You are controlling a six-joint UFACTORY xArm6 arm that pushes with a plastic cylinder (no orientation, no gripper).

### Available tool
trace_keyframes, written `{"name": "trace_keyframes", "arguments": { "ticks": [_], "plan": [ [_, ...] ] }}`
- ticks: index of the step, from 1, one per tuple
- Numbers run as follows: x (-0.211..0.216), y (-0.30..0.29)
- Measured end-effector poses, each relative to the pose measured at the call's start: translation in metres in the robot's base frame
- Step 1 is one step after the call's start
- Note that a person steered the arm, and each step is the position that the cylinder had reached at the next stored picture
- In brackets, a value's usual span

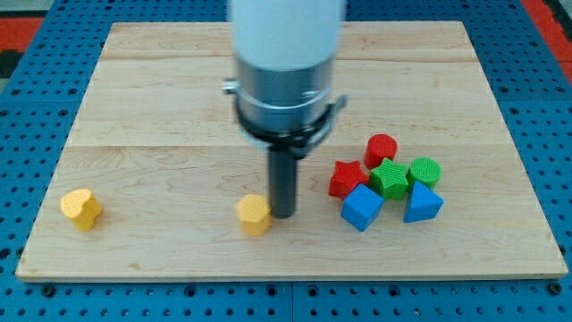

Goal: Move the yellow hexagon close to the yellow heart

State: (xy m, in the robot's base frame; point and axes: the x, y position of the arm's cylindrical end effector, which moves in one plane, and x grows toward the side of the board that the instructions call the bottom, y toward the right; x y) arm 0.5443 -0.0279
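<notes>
The yellow hexagon (254, 214) lies on the wooden board near the view's bottom, a little left of centre. The yellow heart (81, 209) lies far to its left, near the board's bottom left corner. My tip (283, 214) is at the lower end of the dark rod, right beside the hexagon's right side, touching it or nearly so. The arm's white and grey body hangs above and hides part of the board's middle.
A cluster of blocks sits to the right of my tip: a red star (347, 178), a red cylinder (382, 148), a green star (391, 177), a green cylinder (425, 170), a blue cube (362, 207) and a blue triangle (421, 204). The board's bottom edge (286, 273) is close below.
</notes>
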Motion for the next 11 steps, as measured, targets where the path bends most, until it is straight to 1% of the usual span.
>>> {"name": "trace_keyframes", "arguments": {
  "ticks": [1, 2, 3, 4, 5, 7, 10, 11],
  "plan": [
    [0.016, -0.009],
    [0.019, -0.043],
    [0.010, -0.115],
    [-0.017, -0.138],
    [-0.058, -0.130],
    [-0.058, -0.138],
    [-0.045, -0.151],
    [-0.051, -0.151]
  ]
}}
